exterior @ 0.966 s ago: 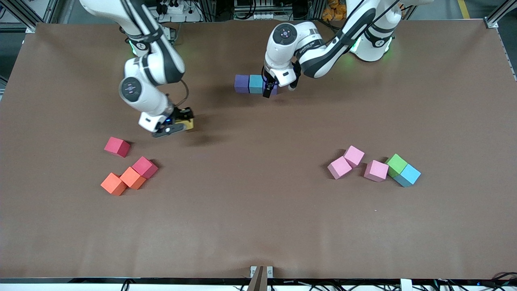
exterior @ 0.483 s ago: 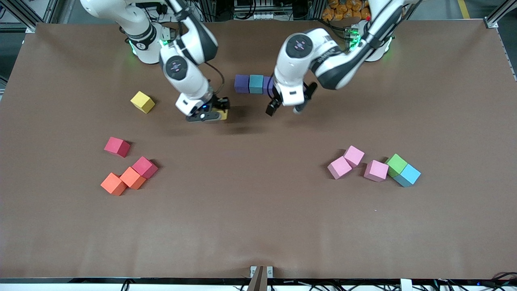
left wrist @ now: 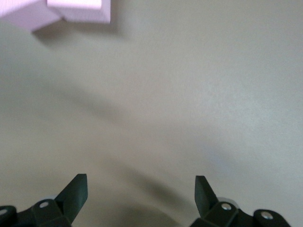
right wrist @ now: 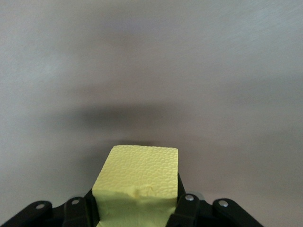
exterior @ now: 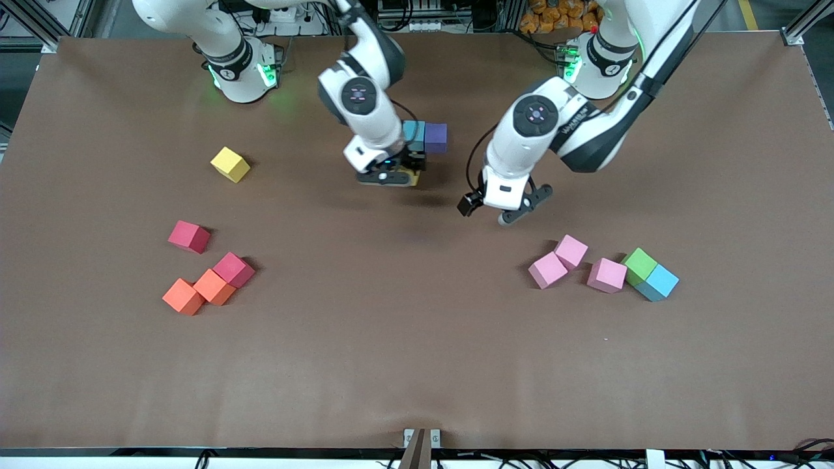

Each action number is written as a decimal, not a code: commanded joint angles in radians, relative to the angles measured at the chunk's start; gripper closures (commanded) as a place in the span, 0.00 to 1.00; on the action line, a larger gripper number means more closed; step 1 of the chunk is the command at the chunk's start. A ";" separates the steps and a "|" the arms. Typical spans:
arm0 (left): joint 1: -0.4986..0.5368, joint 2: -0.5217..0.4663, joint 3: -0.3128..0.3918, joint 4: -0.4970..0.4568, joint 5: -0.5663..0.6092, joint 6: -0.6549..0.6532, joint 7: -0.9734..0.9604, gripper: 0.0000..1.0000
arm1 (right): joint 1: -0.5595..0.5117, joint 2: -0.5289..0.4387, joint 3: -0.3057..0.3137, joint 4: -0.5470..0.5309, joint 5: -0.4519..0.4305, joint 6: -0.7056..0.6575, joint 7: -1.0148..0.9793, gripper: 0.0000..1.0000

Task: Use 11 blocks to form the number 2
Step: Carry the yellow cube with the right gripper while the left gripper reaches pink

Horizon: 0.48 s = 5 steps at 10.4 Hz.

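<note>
Right wrist view has yellow foam at the bottom centre: my right claw (right wrist: 136,208) is clamped shut on a yellow block (right wrist: 137,179), fingers snug on both sides, bare table (right wrist: 189,71) underneath.

In the front view, that right claw (exterior: 397,176) hangs in the upper middle of the frame, over the table just below a teal block (exterior: 414,130) and a purple block (exterior: 435,137). Those two sit touching side by side, and my arm covers whatever's next to the teal one.

My left claw (exterior: 496,212) is spread wide open with nothing in it, over bare table a bit above the pink blocks. Its wrist cam shows the fingertips (left wrist: 75,189) far apart and two pinks (left wrist: 75,9) at the edge.

Block count, what I can see:
- 2 yellow: the held one, plus one (exterior: 229,164) loose toward the right arm's end
- 2 crimson (exterior: 189,236) (exterior: 233,269)
- 2 orange (exterior: 214,286) (exterior: 183,296), touching each other
- 3 pink (exterior: 547,270) (exterior: 571,251) (exterior: 606,275)
- 1 green (exterior: 639,266), pressed against 1 sky-blue (exterior: 659,282)
- 1 teal, 1 purple

No number 2 on the table yet.
</note>
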 commanded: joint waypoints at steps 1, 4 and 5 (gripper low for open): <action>-0.001 0.026 0.047 0.062 0.017 -0.076 0.207 0.00 | 0.040 0.117 -0.007 0.133 -0.003 -0.014 0.053 0.86; 0.000 0.056 0.098 0.151 0.019 -0.184 0.464 0.00 | 0.066 0.146 -0.007 0.148 -0.005 -0.016 0.039 0.87; 0.002 0.078 0.103 0.188 0.049 -0.246 0.550 0.00 | 0.068 0.146 -0.007 0.148 -0.005 -0.026 0.032 0.88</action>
